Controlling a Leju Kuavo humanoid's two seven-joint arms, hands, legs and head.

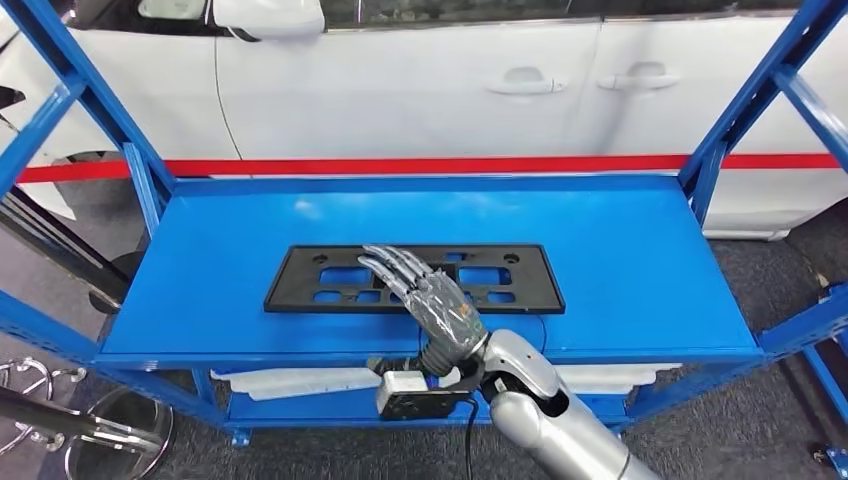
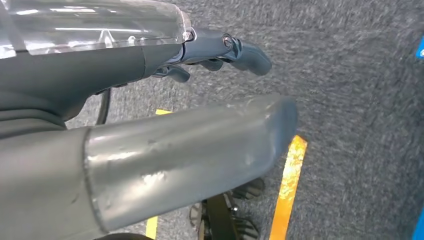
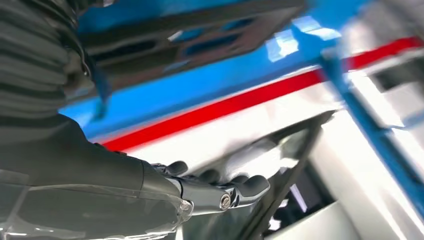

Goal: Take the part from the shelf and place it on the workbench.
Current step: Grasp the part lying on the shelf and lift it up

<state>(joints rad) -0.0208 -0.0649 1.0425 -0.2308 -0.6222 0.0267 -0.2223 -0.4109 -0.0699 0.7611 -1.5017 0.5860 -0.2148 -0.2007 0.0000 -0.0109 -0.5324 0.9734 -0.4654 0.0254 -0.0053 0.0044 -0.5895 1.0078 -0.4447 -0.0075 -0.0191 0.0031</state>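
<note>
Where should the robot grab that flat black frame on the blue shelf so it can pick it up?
Probably the black frame's near long edge, coming from the front where the right hand already reaches over it. It lies flat on the blue shelf, so fingers could hook through its cut-out holes or slide it to the shelf edge.

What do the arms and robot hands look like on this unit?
Right arm: glossy silver shell, black cable trailing from a wrist box with a white label. Right robot hand: dark fingers beneath a clear glossy cover. Left robot hand: thick scuffed grey thumb, dark fingers, clear cover.
</note>
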